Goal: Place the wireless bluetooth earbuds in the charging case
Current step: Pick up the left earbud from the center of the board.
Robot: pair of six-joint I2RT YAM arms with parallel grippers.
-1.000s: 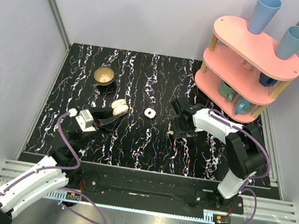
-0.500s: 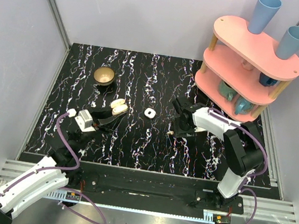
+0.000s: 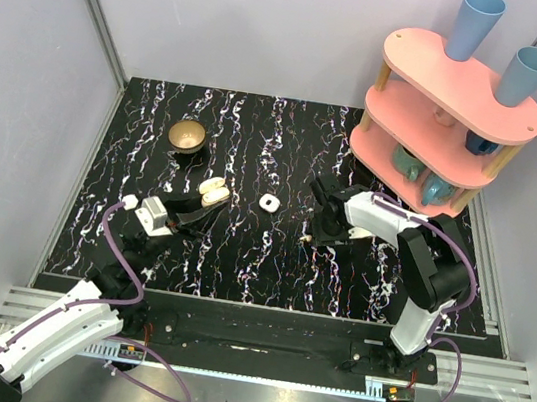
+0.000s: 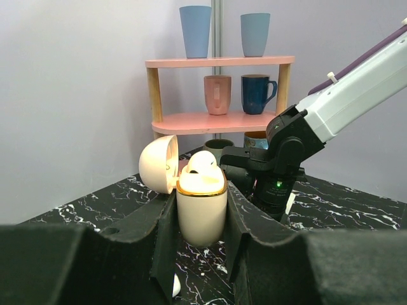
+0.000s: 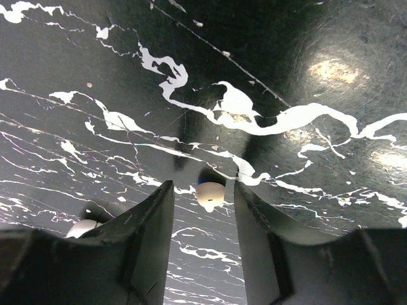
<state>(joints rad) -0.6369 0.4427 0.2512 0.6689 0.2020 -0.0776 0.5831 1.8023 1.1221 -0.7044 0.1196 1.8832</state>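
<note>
Earbud [image 5: 210, 194]: was found lying on the surface [image 5: 95, 63] between the parted fingers of the right pincer [image 5: 203, 187]. Charging case [image 4: 201, 222], lid open: was held clamped in the left pincer [image 4: 201, 197].

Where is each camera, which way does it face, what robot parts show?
Top external: above, behind the bases, looking down on the black marbled table; left arm, right arm show.
Left wrist: low, facing the pink wooden shelf; left tool clamps the cream plastic charging case.
Right wrist: facing down; right tool straddles a glossy cream earbud.
Top and left wrist share case, shelf.
</note>
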